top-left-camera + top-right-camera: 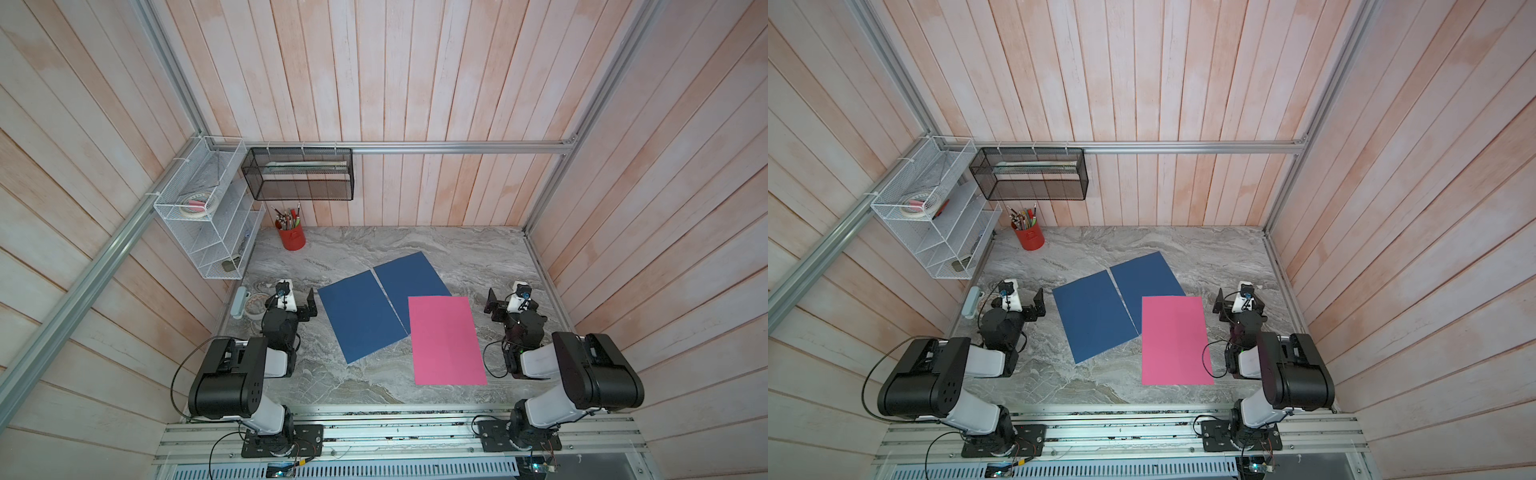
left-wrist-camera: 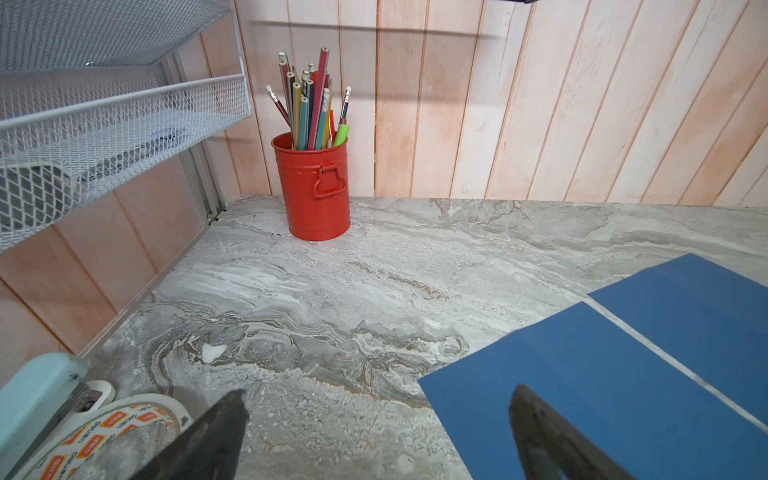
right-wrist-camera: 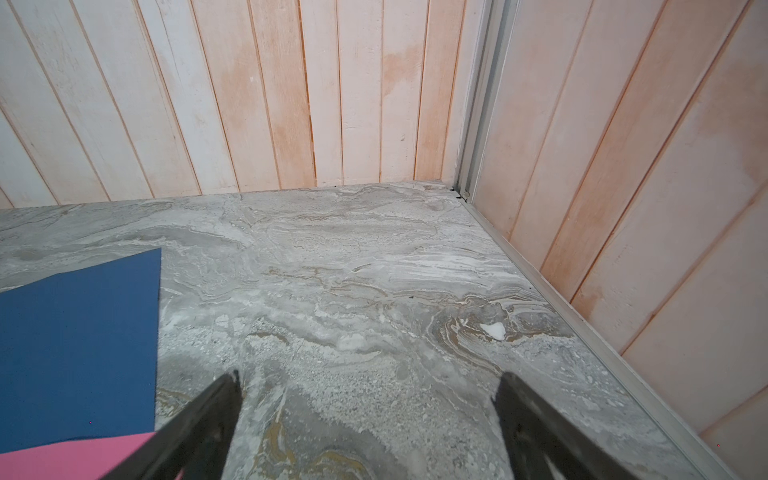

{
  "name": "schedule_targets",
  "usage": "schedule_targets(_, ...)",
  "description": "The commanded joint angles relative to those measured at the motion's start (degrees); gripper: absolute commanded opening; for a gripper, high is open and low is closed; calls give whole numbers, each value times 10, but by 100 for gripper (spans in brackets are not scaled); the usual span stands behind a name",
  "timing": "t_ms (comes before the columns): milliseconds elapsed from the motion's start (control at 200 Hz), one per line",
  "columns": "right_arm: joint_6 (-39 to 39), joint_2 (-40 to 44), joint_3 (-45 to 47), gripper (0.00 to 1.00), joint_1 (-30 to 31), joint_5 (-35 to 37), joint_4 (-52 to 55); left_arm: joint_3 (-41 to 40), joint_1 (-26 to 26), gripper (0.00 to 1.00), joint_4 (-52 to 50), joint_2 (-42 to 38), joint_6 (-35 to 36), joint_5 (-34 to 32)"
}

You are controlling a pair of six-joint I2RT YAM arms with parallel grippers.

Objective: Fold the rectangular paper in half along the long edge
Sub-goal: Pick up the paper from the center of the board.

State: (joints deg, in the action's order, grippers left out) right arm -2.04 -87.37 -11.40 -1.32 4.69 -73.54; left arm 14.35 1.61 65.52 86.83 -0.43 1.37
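Observation:
Three rectangular papers lie flat on the marble table. A pink paper (image 1: 446,340) (image 1: 1175,340) (image 3: 62,461) lies front right, its far corner overlapping a blue paper (image 1: 409,278) (image 1: 1144,276) (image 3: 79,353). Another blue paper (image 1: 359,316) (image 1: 1094,316) (image 2: 582,395) lies beside that one on the left, a thin gap between them. My left gripper (image 1: 311,306) (image 1: 1039,305) (image 2: 379,390) hovers open at the left blue paper's edge, one finger over it. To the right of the pink paper my right gripper (image 1: 492,305) (image 1: 1219,307) (image 3: 369,375) is open over bare marble. Neither holds anything.
A red pencil cup (image 1: 292,239) (image 2: 316,191) stands at the back left. Left of my left arm lie a tape roll (image 1: 254,305) (image 2: 124,432) and a mint stapler (image 1: 240,302) (image 2: 37,399). A white wire shelf (image 1: 208,216) and black mesh basket (image 1: 299,174) hang on the walls.

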Motion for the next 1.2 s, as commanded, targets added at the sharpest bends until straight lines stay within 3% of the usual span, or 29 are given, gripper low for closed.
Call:
schedule_targets(0, -15, 81, -26, 98, -8, 16, 79, -10, 3, 100, -38, -99, -30, -57)
schedule_targets(120, -97, 222, -62, 98, -40, 2, 206, 6, 10, 100, -170, -269, -124, -165)
schedule_targets(215, -215, 306, -118, 98, -95, -26, 321, 28, 27, 100, -237, -379, -158, -116)
schedule_targets(310, -310, 359, -168, 98, -130, 34, 428, 59, 30, 100, -273, -445, -172, -113)
schedule_targets(380, -322, 384, -173, 98, -170, -39, 418, 91, 31, 100, -311, -472, -192, -132)
schedule_targets(610, -360, 390, -250, 98, -195, -128, 483, 184, 31, 100, -336, -482, -112, -28)
schedule_targets(710, -385, 412, -250, 98, -211, -150, 456, 227, 31, 100, -376, -477, -99, 7)
schedule_targets(860, -522, 434, -227, 98, -292, -243, 408, 281, 32, 100, -442, -472, -88, 27)
schedule_targets(1025, -682, 426, -159, 98, -378, -316, 274, 426, 34, 100, -655, -388, -53, 108)
schedule_targets(1195, -649, 417, -190, 98, -382, -333, 333, 443, 34, 100, -648, -360, -93, 186)
